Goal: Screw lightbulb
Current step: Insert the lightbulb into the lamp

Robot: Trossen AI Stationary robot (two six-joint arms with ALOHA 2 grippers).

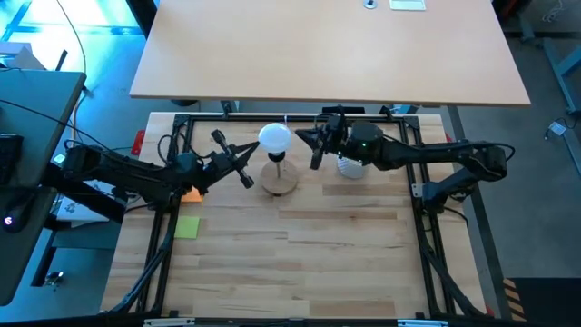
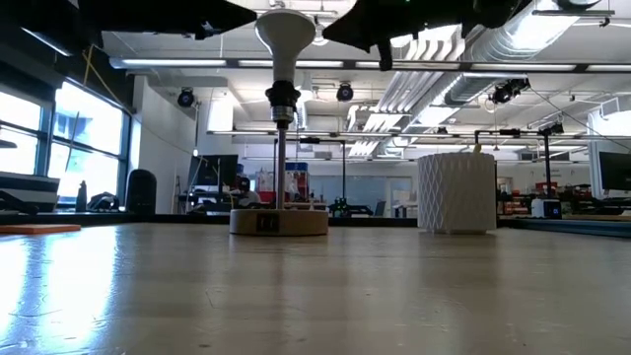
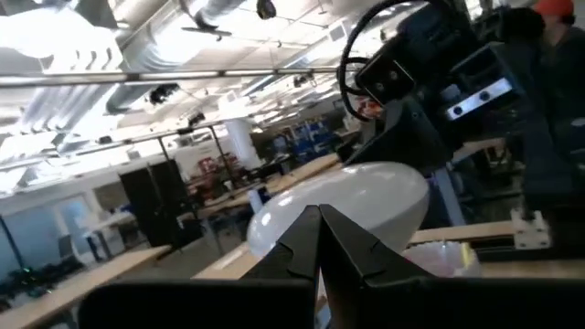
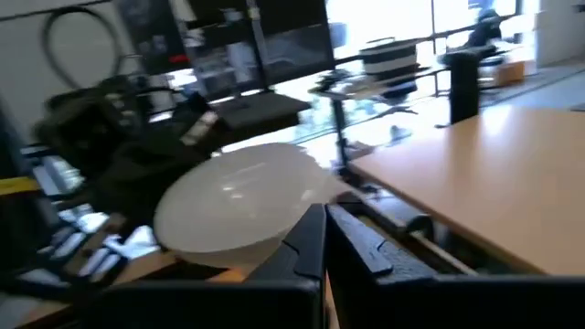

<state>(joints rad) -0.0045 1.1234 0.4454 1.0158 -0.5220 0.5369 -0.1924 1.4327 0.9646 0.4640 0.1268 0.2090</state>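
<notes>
Overhead | lightbulb (image 1: 274, 138) above its post | left claw (image 1: 245, 168) together | right claw (image 1: 309, 145) together

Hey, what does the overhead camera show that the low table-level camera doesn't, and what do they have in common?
Only the high view shows both arms whole, with the left pincer and right pincer shut on either side of the lightbulb, touching nothing. It also shows a green note on the table.

Only the low view shows the bulb's neck seated in the socket atop the post, and the cup's perforated wall.

Both show the lightbulb, the round wooden base and the white cup.
</notes>
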